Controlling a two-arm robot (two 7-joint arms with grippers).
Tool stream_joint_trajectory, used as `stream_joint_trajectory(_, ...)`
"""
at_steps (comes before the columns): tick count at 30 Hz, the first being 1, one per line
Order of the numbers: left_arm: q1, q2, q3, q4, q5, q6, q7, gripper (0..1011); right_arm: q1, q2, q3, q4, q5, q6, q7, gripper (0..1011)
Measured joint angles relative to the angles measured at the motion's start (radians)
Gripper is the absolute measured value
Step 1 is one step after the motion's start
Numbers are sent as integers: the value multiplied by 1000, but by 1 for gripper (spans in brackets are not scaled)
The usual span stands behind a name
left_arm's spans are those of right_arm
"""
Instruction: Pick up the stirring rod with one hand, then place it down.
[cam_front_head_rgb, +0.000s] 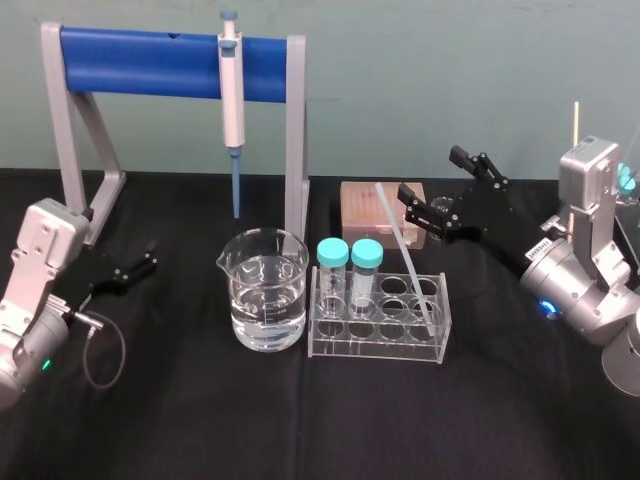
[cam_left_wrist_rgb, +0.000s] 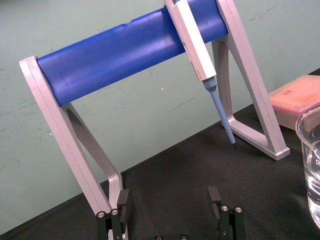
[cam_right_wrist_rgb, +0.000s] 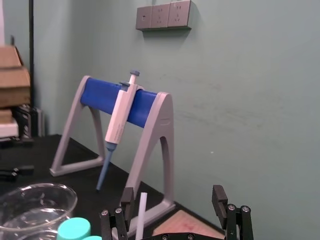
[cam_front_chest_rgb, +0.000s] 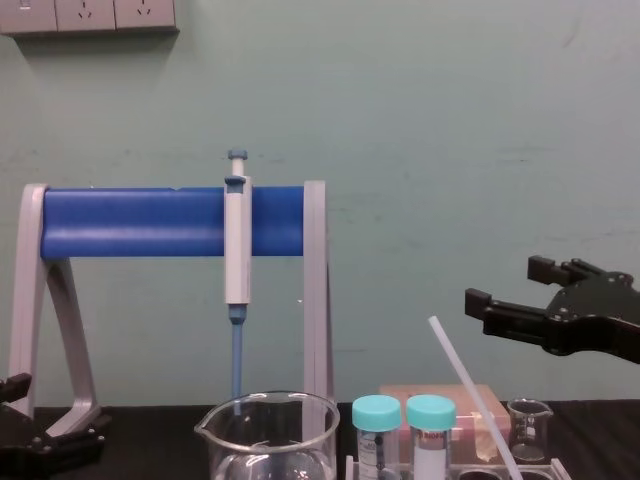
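Right end effector (cam_front_head_rgb: 435, 178): jaws spread wide, empty, raised over the table (cam_front_head_rgb: 300, 430) near the rod's upper end. Probably lined up to close on it.
Stirring rod (cam_front_head_rgb: 405, 255): untouched, leaning tilted in the clear rack (cam_front_head_rgb: 375, 345), lower end in a right-hand well. The lean leaves its top free for a grasp.
Capped tubes (cam_front_head_rgb: 333, 255): two, upright in the rack's left wells.
Beaker (cam_front_head_rgb: 265, 290): holds water, just left of the rack.
Pipette (cam_front_head_rgb: 232, 90): hangs tip-down from the blue-barred stand (cam_front_head_rgb: 150, 62).
Left end effector (cam_front_head_rgb: 140, 262): jaws wide, empty, parked low at the far left.
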Motion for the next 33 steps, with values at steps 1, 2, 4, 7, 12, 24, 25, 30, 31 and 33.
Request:
stream_joint_trajectory(1, 0, 0, 0, 0, 0, 0, 0, 1000, 2, -5, 3, 6, 12, 4, 10, 1002)
stream_joint_trajectory(2, 0, 0, 0, 0, 0, 0, 0, 1000, 4, -12, 8, 16, 32, 12, 29, 1002)
stream_joint_trajectory(4, 0, 0, 0, 0, 0, 0, 0, 1000, 8, -21, 15, 27, 54, 25, 50, 1002)
stream_joint_trajectory(7, 0, 0, 0, 0, 0, 0, 0, 1000, 14, -34, 23, 43, 81, 52, 76, 1002)
stream_joint_trajectory(12, 0, 0, 0, 0, 0, 0, 0, 1000, 27, -53, 34, 68, 111, 102, 107, 1002)
stream_joint_trajectory(24, 0, 0, 0, 0, 0, 0, 0, 1000, 56, -69, 27, 100, 107, 175, 139, 1002)
stream_joint_trajectory(25, 0, 0, 0, 0, 0, 0, 0, 1000, 58, -69, 25, 102, 105, 177, 142, 1000)
stream_joint_trajectory(30, 0, 0, 0, 0, 0, 0, 0, 1000, 71, -71, 16, 117, 104, 192, 161, 1002)
stream_joint_trajectory(31, 0, 0, 0, 0, 0, 0, 0, 1000, 73, -72, 14, 120, 105, 195, 163, 1002)
stream_joint_trajectory(33, 0, 0, 0, 0, 0, 0, 0, 1000, 76, -73, 11, 126, 107, 203, 168, 1002)
